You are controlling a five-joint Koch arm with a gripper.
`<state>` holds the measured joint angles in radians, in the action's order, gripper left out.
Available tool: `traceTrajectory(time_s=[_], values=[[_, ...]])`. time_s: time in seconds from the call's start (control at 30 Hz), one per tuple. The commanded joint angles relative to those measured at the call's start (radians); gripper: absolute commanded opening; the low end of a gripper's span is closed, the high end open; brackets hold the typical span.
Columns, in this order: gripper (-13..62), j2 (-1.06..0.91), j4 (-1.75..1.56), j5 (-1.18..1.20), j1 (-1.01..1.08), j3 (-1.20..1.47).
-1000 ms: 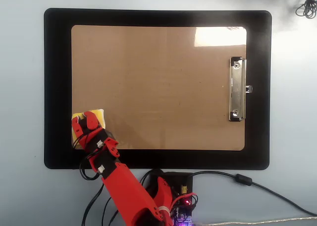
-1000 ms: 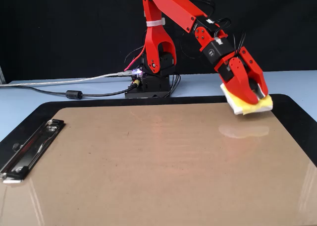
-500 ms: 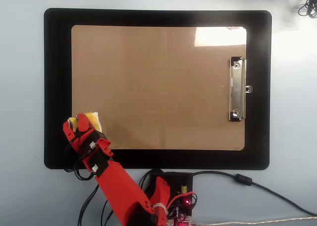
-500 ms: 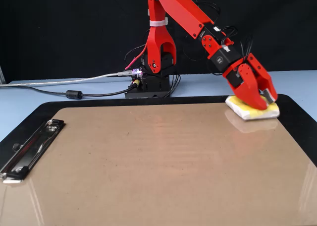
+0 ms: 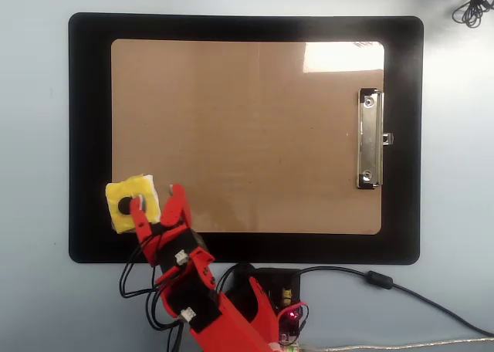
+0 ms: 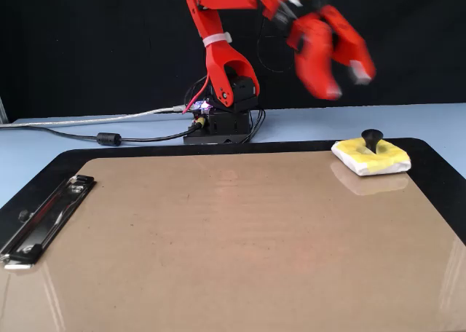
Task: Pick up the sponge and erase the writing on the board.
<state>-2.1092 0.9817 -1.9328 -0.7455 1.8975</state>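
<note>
Overhead view: the sponge (image 5: pixel 133 203) is seen lying flat at the lower left corner of the board (image 5: pixel 247 120). It is small, square and yellow, with a black round knob in its middle and a whitish edge. Part of it sits on the board and part hangs over onto the black mat (image 5: pixel 89 136) under the board. In the fixed view the sponge (image 6: pixel 371 157) is seen at the far right corner of the board (image 6: pixel 218 244), with its knob sticking up.

No writing can be made out on the brown board in either view. A silver clip (image 5: pixel 370 139) is fixed at the right short end of the board in the overhead view, and at the left (image 6: pixel 44 219) in the fixed view.

The red end effector (image 5: pixel 157 204) is spread apart and nothing is held in it. In the fixed view the end effector (image 6: pixel 342 81) is seen blurred, raised well above the sponge and not touching it.

The arm's base (image 6: pixel 222 124) is set on the light blue desk (image 6: pixel 73 139) behind the mat. A black cable (image 6: pixel 109 137) is laid across the desk.
</note>
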Motion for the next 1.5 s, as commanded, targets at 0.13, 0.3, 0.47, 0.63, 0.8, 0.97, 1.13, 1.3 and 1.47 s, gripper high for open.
traceTrajectory(time_s=[0.13, 0.3, 0.47, 0.63, 0.8, 0.97, 1.13, 1.3, 1.47], values=[[31.3, -0.032, 0.425, 0.354, 0.468, -0.018], [31.5, -0.091, 0.407, 0.531, 0.657, 0.23], [33.3, -0.249, 0.472, 0.525, 0.704, 0.422], [33.8, -0.242, 0.657, 0.525, 0.741, 0.439], [34.6, -0.242, 0.738, 0.525, 0.746, 0.485], [34.3, -0.241, 0.735, 0.531, 0.75, 0.538], [35.2, -0.236, 0.713, 0.528, 0.741, 0.545], [35.2, -0.235, 0.709, 0.525, 0.742, 0.546], [35.2, -0.235, 0.709, 0.525, 0.742, 0.545]])
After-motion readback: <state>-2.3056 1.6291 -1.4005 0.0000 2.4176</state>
